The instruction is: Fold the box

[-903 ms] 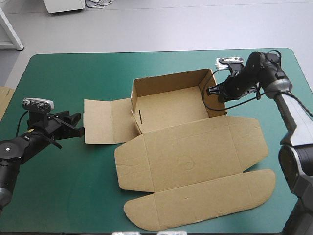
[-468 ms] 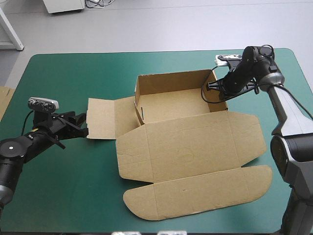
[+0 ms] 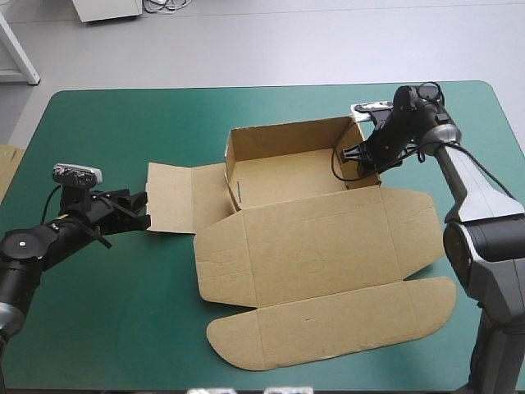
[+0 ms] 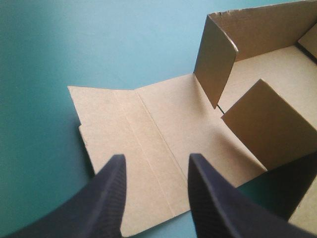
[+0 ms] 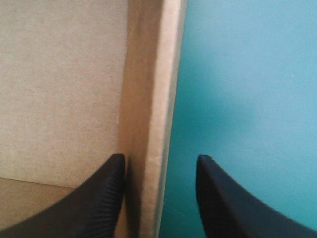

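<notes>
The brown box [image 3: 287, 174] sits mid-table with its back wall and right wall [image 3: 361, 152] raised. Its left flap [image 3: 176, 197] lies flat, and the lid [image 3: 320, 246] is spread flat toward the front. My left gripper [image 3: 139, 212] stands open at the flap's outer edge. In the left wrist view its fingers [image 4: 157, 158] hover over the flap [image 4: 143, 124], with nothing between them. My right gripper [image 3: 354, 158] is open and straddles the right wall from above. The wall's edge [image 5: 151, 74] runs between the fingers [image 5: 161, 157], nearer the inner one.
An edge of more brown board [image 3: 6, 168] shows at the table's left edge. Bare teal-green cover [image 3: 98, 312] lies at the front left and along the far side [image 3: 164, 111]. The lid's rounded front flap [image 3: 328, 332] reaches near the front edge.
My left gripper has moved right, up to the flat left flap. My right gripper has opened and moved down a little at the right wall, and the box moved slightly.
</notes>
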`<act>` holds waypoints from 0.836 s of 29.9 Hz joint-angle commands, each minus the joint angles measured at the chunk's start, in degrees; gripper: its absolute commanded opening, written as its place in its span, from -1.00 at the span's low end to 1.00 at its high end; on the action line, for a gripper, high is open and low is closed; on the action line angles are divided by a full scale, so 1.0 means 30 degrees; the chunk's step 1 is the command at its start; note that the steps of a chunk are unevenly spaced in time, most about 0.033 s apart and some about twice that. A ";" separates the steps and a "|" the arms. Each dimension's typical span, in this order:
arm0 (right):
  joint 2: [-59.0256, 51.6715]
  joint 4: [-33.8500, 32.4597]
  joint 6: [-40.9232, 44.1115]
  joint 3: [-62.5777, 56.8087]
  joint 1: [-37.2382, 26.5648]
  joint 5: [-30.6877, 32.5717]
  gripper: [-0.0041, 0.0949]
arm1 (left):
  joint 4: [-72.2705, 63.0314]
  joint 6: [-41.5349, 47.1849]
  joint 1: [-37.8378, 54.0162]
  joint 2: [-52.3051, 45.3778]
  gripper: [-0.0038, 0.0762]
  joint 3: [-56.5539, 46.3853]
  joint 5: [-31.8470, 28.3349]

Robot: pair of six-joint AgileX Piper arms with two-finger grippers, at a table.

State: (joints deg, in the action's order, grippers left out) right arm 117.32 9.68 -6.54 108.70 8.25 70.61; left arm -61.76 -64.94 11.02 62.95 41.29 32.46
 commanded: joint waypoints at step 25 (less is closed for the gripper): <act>0.1016 -0.0115 -0.0866 0.0439 -0.0015 -0.0899 -0.48 | -0.1209 -0.0097 -0.0379 -0.0309 -0.17 0.0663 0.0222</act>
State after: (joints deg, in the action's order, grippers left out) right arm 121.61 10.83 -8.61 108.97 8.25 67.74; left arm -62.42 -64.94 10.58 62.95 41.29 33.40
